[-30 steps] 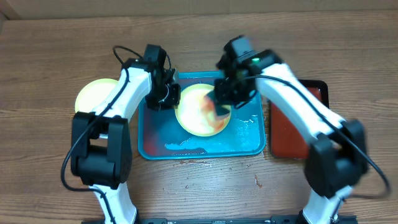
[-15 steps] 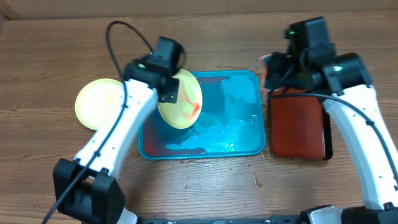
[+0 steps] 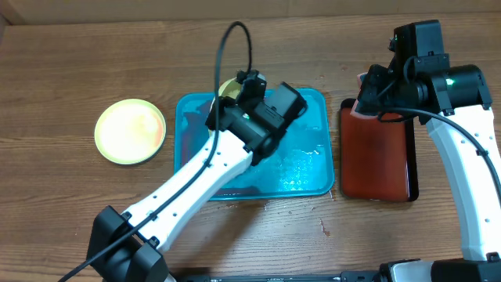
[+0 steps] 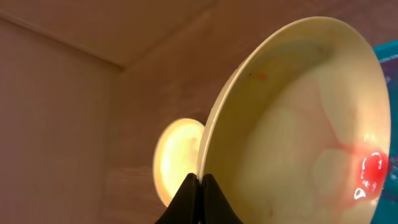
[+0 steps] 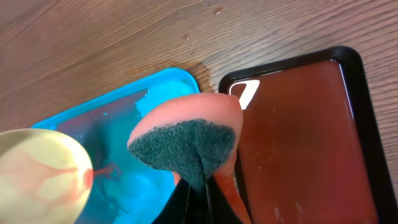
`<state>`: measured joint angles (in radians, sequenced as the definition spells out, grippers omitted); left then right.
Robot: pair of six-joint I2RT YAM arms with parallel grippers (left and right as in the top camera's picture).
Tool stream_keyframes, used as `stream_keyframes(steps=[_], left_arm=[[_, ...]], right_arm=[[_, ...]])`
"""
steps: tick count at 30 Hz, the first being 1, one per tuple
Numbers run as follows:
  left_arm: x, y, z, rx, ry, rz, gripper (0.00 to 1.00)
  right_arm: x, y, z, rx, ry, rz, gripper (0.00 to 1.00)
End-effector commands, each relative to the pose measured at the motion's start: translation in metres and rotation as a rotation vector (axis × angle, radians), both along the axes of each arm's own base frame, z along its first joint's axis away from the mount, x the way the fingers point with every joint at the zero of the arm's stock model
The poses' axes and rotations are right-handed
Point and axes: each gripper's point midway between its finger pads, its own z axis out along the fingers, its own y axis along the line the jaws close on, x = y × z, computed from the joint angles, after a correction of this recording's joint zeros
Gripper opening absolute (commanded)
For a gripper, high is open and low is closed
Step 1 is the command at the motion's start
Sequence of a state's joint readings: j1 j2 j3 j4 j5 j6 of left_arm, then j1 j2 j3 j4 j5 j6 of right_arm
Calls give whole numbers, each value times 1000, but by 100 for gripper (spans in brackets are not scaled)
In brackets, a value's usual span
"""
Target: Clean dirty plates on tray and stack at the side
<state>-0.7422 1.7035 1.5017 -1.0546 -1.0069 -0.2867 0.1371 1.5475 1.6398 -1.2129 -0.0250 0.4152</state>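
Nearest you, the left tool (image 4: 199,182) is clamped on the rim of the pale yellow-green plate (image 4: 292,124), holding it almost on edge; a second ago that plate lay flat in the turquoise tray (image 3: 309,172) under the scrub; half a second ago it was tipping up at the tray's left side; now it hangs over the tray's upper-left corner in the overhead frame, mostly hidden by the arm. A red sauce smear (image 4: 371,167) shows at lower right of the left wrist frame, so I judge it not fully clean.

Farther off, the right tool (image 5: 198,186) grips the sponge (image 5: 183,143) and has drawn back to the dark red tray (image 5: 298,143); scrubbing has stopped. Far left on the bench (image 3: 63,63), the side plate (image 3: 129,131) sits unmoved; stacking there looks like your next step.
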Motion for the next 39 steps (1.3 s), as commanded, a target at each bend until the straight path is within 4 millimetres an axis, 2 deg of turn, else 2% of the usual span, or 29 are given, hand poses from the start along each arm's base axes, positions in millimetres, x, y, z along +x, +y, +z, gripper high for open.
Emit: stream_keyframes(steps=[1,7,11,24,26,28,34,35,39], left_arm=[[-1,4,48,96,-208,48,4],[-12,-4,83,225,-365,57,4],[-17,-5,94,272,-413,65,4],[-18,-4,97,287,-424,71,4],[-16,-6,91,262,-397,58,4],[-13,-12,74,193,-323,23,4],[-11,-39,-5,-150,61,-110,4],[-11,-40,-18,-230,132,-114,4],[-3,-25,-40,-408,268,-81,4]], right_arm=[[-1,-5,7,-7,-23,-16,4],[-3,-7,5,-18,-14,-22,4],[-3,-7,5,-18,-14,-22,4],[-4,-7,5,-19,-9,-21,4],[-4,-7,5,-19,-9,-21,4],[-4,-7,4,-19,-8,-21,4],[-6,-7,3,-21,4,-21,4],[-7,-7,3,-23,7,-18,4],[-10,-8,1,-26,20,-14,4]])
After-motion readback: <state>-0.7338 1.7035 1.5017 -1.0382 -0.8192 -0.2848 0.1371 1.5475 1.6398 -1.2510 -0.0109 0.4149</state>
